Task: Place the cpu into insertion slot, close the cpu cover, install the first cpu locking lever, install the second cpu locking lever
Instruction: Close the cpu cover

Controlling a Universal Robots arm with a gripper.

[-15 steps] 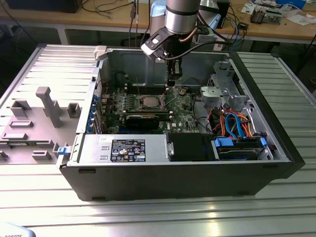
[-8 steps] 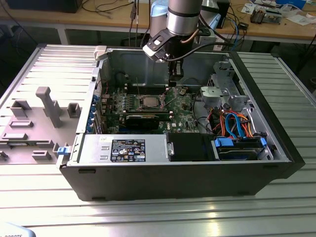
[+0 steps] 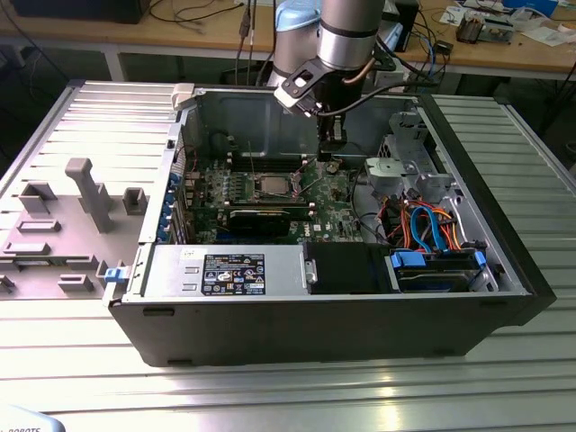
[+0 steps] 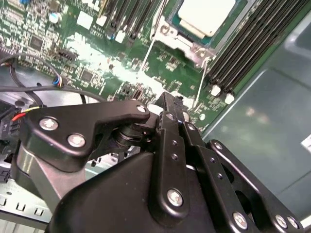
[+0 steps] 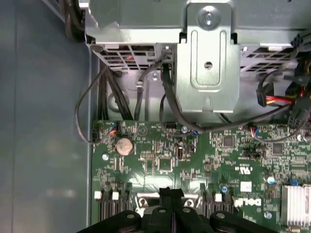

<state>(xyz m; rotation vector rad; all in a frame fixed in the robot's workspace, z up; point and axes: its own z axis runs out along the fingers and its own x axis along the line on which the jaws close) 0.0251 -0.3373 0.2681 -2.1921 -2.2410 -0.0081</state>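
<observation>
Inside the case point(image 3: 270, 328), arm point(image 3: 346, 36) vertical, jaws together near cpu point(image 3: 273, 186)

The silver-grey arm point(image 3: 346, 36) hangs down from above, its wrist vertical, and the black gripper point(image 3: 331, 148) points straight down. In the first wrist view its fingers point(image 5: 165, 196) are closed (tips touching), linkages folded inward.

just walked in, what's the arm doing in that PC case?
The arm's gripper hangs inside the open PC case, above the green motherboard, to the exterior view's right of the socket. It is shut and holds nothing. The cpu already lies in the insertion slot. Two thin wire levers beside it look raised rather than latched.
</observation>
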